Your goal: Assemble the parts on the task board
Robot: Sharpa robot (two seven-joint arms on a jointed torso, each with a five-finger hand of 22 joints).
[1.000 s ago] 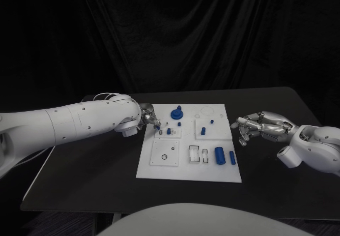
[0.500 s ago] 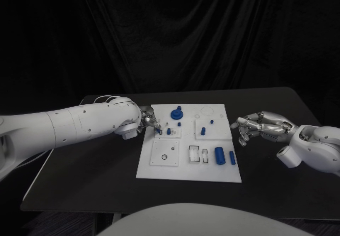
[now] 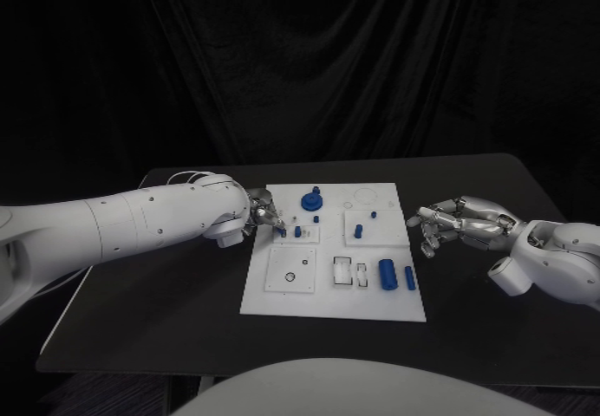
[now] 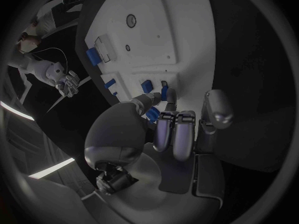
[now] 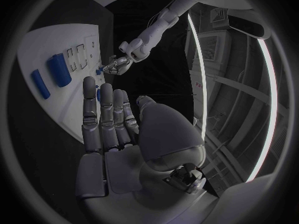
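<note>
Left hand (image 3: 264, 212) sits at the task board's (image 3: 335, 299) left edge, fingers pinching a small blue part (image 4: 153, 113) over the board's left block. Right hand (image 3: 447, 224) hovers off the right edge, fingers spread, holding nothing, with bare counter (image 3: 163, 321) around it.

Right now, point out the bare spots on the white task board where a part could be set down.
The near strip of the white task board, below the square plate with a hole and the large blue cylinder, is bare. The far right corner holds only a faint ring. It is crowded at the far left, where the left hand works among small blue pegs.
</note>
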